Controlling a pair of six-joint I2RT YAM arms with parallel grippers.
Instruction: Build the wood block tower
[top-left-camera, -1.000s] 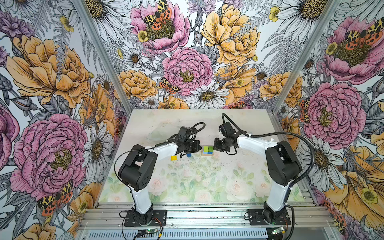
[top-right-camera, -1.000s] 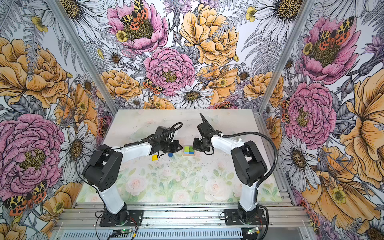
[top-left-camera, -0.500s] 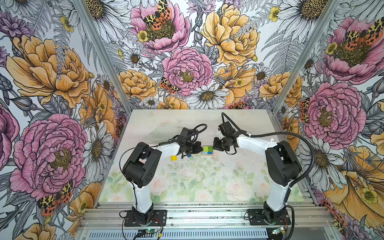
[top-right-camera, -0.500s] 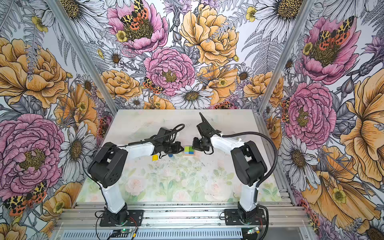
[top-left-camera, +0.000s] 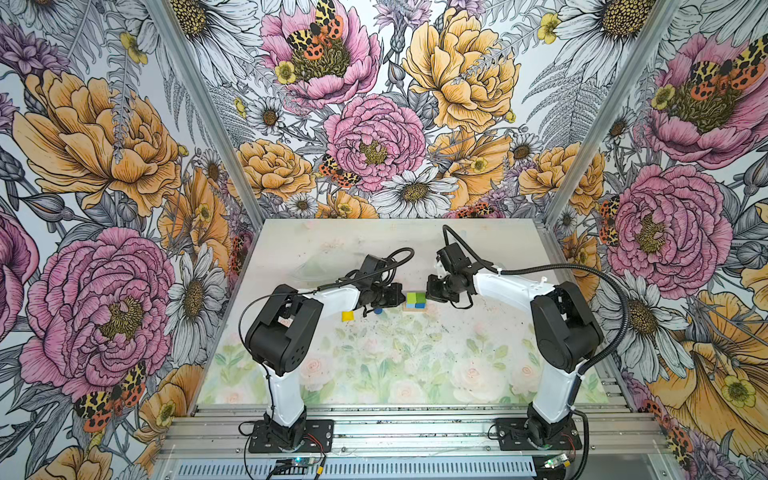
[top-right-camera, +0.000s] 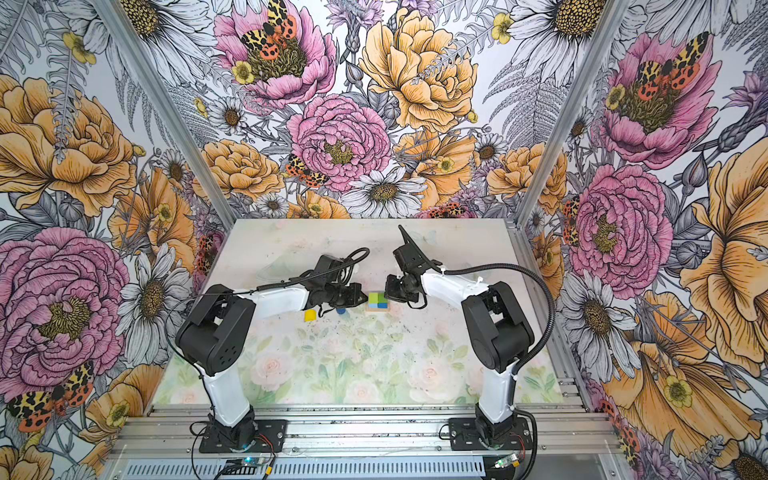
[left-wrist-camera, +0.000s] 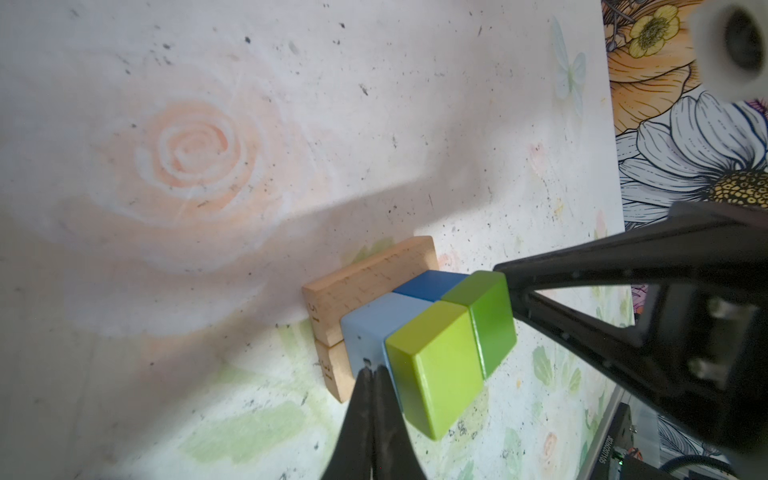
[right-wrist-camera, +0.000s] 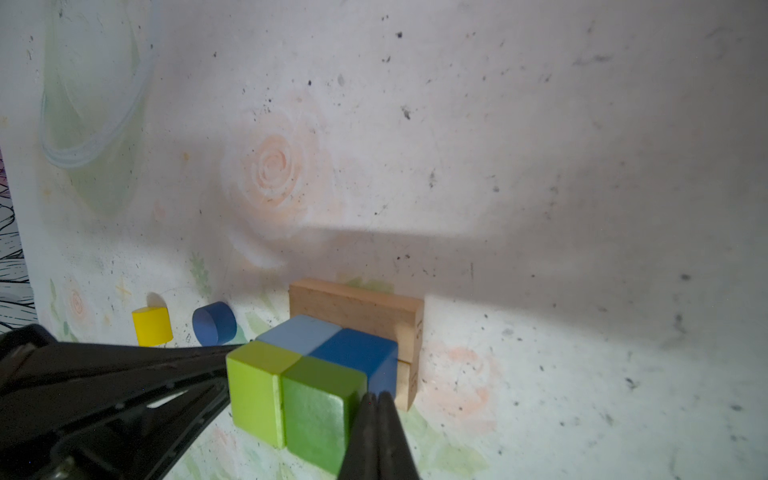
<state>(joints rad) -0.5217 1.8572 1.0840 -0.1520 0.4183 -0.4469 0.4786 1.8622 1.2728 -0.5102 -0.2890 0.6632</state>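
The wood block tower (top-left-camera: 415, 300) (top-right-camera: 378, 301) stands mid-table. Two tan bars (left-wrist-camera: 365, 282) (right-wrist-camera: 353, 305) lie side by side as its base. On them sit a light blue cube (left-wrist-camera: 374, 328), a dark blue cube (right-wrist-camera: 357, 353), a light green cube (left-wrist-camera: 436, 365) and a dark green cube (right-wrist-camera: 320, 399), packed in a square. My left gripper (left-wrist-camera: 370, 370) (top-left-camera: 401, 297) is shut, its tips against the light blue cube's side. My right gripper (right-wrist-camera: 377, 397) (top-left-camera: 428, 293) is shut, its tips against the opposite side at the dark blue and dark green cubes.
A yellow half-round (top-left-camera: 347, 316) (right-wrist-camera: 151, 326) and a blue cylinder (top-left-camera: 377, 310) (right-wrist-camera: 214, 329) lie loose on the table, left of the tower under the left arm. A clear plastic film (right-wrist-camera: 83, 124) lies farther back on the left.
The left arm's elbow has shifted slightly to the right. Both shut grippers stay against the sides of the stack, and the blocks have not moved.
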